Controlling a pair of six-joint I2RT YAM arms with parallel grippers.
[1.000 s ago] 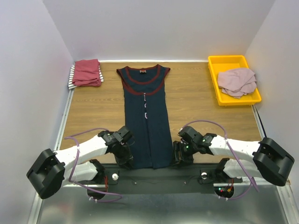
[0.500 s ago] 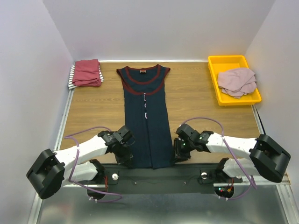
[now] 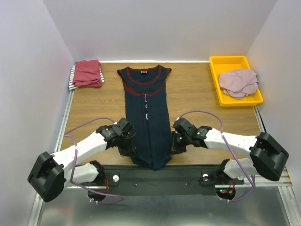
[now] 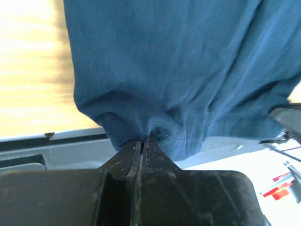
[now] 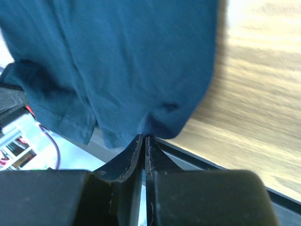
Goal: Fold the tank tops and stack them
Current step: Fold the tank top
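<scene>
Bare table (image 3: pixel 94 110) both sides of the jersey (image 3: pixel 146 108). Far corners blocked: folded stack (image 3: pixel 87 73) left, tray (image 3: pixel 228 63) right. Walls (image 3: pixel 164 28) close on three sides.

Left gripper (image 4: pixel 142 143) pinching navy jersey (image 4: pixel 178 61) hem; cloth bunched

Jersey hem (image 3: pixel 152 161) newly pinched and raised
</scene>
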